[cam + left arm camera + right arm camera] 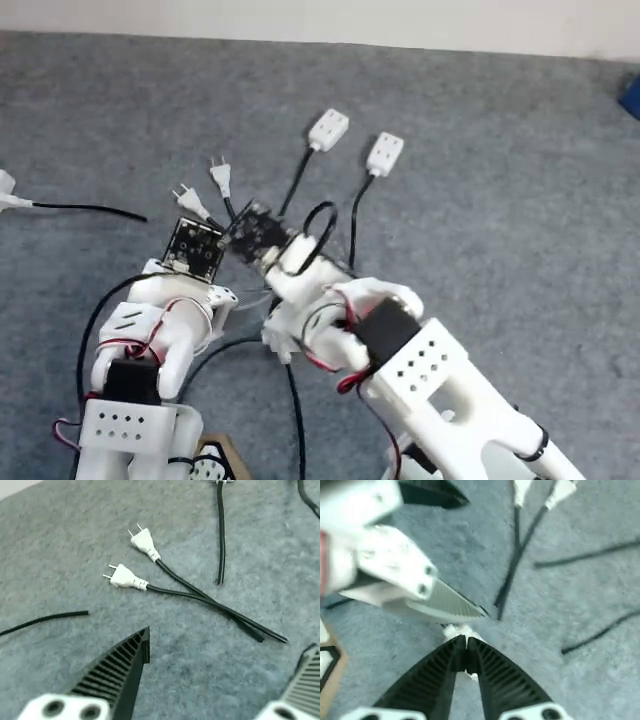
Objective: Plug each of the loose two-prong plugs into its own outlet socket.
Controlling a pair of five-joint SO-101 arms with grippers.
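Grey felt covers the table (520, 260). 2 white plugs lie on it, close together. The near plug (125, 576) and the far plug (145, 542) both lie flat, with their 2 prongs pointing away from the arms. Their black cords (210, 602) run back toward the arms and cross over each other. Neither plug is in a socket.

2 white sockets sit farther out on the table, well apart from the plugs. The first socket (328, 129) and the second socket (384, 153) lie side by side, each with its own black cord.

The left gripper (230, 640) hangs over the felt just on the arms' side of the plugs. Its 2 fingers are wide apart and hold nothing. It touches neither plug.

The right gripper (466, 641) is just beside the left gripper, near the ends of the cords. Its 2 fingers are pressed together. A tiny white bit shows at their tips, but I cannot tell what it is.

From above, the left arm (150, 340) and the right arm (430, 370) lean in side by side, and their ends meet near the plug cords. 1 more black cable (90, 208) lies far off on the left arm's side.
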